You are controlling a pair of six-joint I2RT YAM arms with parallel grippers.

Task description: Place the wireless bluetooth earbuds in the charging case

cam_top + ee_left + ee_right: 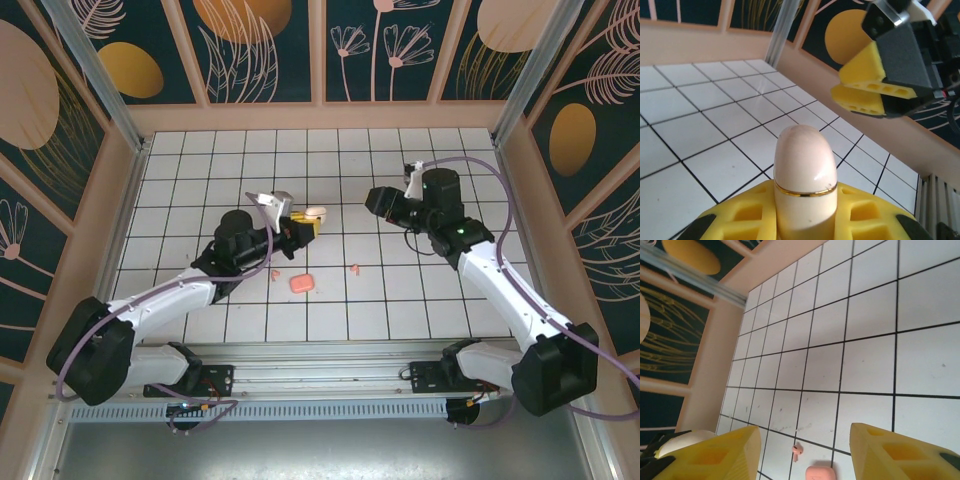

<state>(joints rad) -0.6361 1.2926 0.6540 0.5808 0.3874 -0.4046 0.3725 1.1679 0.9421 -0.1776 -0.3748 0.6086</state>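
Quick status from my end: basically nothing is done yet. Neither bud is in a case. One earbud (274, 276) lies on the table (200, 170) just left of the pink box (301, 283). The other earbud (354, 268) is off to the box's right, a bit apart from it. From the right wrist cam I can see one bud sitting just beside the box, not touching anything else.

The left gripper (300, 222) is up off the table with its jaws clamped on a cream capsule (805, 180). It's an egg-shaped thing with a thin gold band around it, and its rounded end points toward the right arm. It looks closed up at that band.

The right gripper (804, 440) hangs above the table facing the capsule, jaws half open and holding nothing.

Honest caveat: I can't tell whether the charging case is the capsule or the pink box. The buds match the box's colour, but the capsule is what's being held up. The box looks like its lid is shut.

My read on what's left is pretty much everything: get the case open, pick up each bud, seat both. Those buds are tiny, so the pinch will need care.
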